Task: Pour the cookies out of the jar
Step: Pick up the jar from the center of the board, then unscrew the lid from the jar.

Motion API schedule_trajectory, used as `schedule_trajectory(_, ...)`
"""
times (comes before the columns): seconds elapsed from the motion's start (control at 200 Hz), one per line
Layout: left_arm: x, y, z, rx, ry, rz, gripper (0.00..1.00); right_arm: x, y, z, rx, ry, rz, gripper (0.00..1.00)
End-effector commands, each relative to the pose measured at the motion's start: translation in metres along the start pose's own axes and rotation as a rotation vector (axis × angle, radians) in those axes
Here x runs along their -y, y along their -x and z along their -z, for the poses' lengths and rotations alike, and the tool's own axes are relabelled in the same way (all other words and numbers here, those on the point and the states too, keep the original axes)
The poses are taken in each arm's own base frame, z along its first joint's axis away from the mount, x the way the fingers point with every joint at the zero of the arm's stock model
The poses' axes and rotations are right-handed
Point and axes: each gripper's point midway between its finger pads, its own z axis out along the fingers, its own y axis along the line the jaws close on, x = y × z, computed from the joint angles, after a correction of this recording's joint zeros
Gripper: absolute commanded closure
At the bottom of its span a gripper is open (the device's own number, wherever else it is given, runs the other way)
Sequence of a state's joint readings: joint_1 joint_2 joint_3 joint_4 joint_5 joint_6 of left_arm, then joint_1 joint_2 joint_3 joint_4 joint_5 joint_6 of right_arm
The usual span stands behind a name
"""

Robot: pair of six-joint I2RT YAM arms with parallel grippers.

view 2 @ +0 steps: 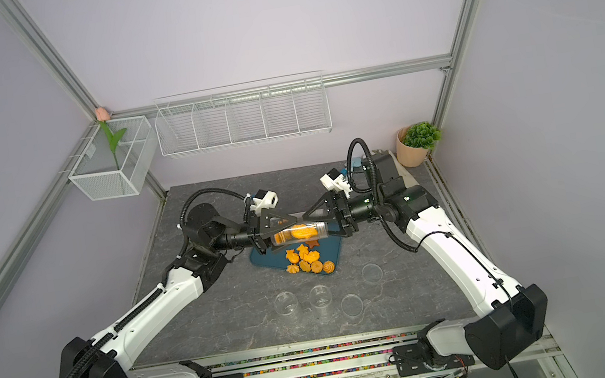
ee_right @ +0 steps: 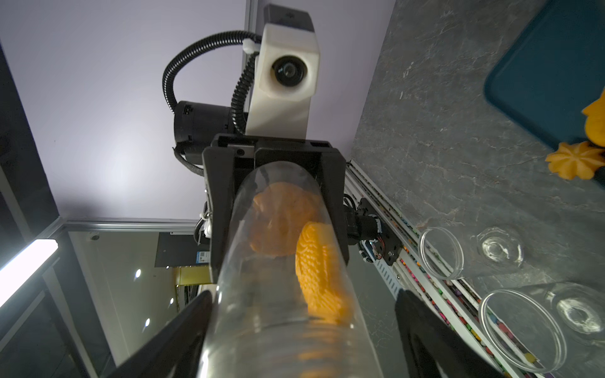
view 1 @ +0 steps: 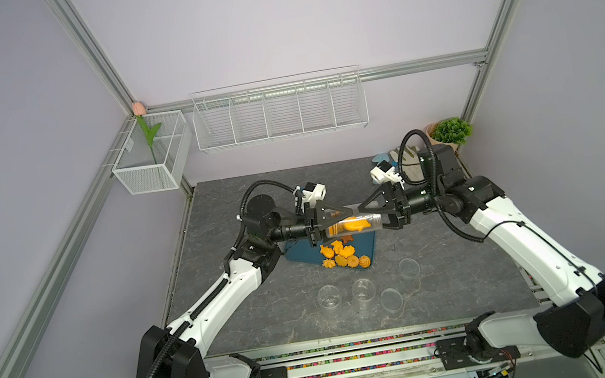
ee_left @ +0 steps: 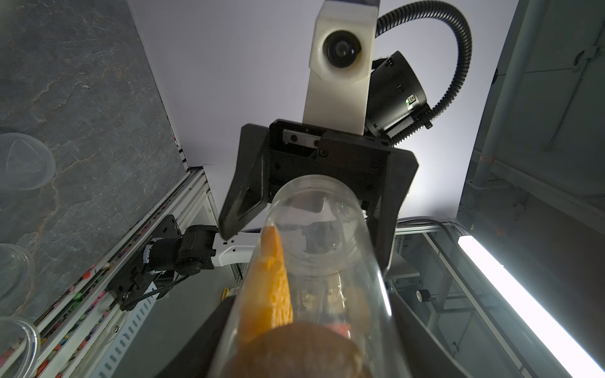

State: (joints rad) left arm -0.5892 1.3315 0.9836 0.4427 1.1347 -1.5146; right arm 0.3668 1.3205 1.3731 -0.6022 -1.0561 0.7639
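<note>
Cookies, poured lot: orange-yellow swirls, stars and a fish, plus one brown star, heaped on a teal tray near the middle of the tabletop.

Cookies, lot not yet poured: a few pieces lying inside the jar. They include an orange fish, a round orange piece and a brown one at the closed end.

Jar: clear plastic cylinder, lidless, held in the air above the back part of the tray.
- Long axis: level, roughly parallel to the front edge of the tabletop.
- Closed end: toward the left arm.
- Threaded mouth: toward the right arm.

Left gripper: closed on the jar's closed-end half, fingers snug against the wall on both sides. It carries the jar alone.

Right gripper: jaws spread wide about the mouth end, with a gap to the jar wall in both wrist views. It grips nothing.

Governing relation: the mouth points straight at the right gripper, and the tray lies below the jar. Pouring likely calls for the left wrist to tip the mouth downward, and the right gripper looks set to block that swing unless it backs away toward the right edge.

Also present: two empty clear jars and two loose lids, near the front edge.
</note>
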Motion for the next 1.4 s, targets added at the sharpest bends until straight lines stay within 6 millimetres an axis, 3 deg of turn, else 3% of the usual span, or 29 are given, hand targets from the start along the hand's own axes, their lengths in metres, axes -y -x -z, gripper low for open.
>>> schedule_trajectory(0.0,0.008,-0.002,0.006,0.020,-0.023,-0.030,0.39,-0.007,0.008,0.019,0.107,-0.031,0.036,0.11)
schedule_trajectory(0.275,0.021,-0.002,0.009,0.051,-0.062,-0.045,0.39,0.001,0.005,0.025,0.111,-0.026,0.013,0.12)
schedule_trajectory(0.525,0.028,0.016,0.018,0.092,-0.059,-0.058,0.39,0.005,0.056,0.053,0.315,-0.084,0.056,0.12)
schedule_trajectory(0.865,0.016,0.029,0.020,0.073,-0.014,-0.054,0.38,-0.002,0.080,0.035,0.210,0.061,0.082,0.12)
schedule_trajectory(1.075,0.009,0.039,0.023,0.086,0.004,-0.053,0.38,-0.015,0.075,0.026,0.156,0.102,0.088,0.11)
schedule_trajectory(1.29,0.013,0.049,0.020,0.085,-0.004,-0.062,0.38,-0.013,0.043,-0.008,0.046,0.105,0.042,0.10)
schedule_trajectory(1.395,0.012,0.048,0.019,0.078,-0.007,-0.063,0.38,-0.015,0.030,-0.015,0.011,0.103,0.041,0.09)
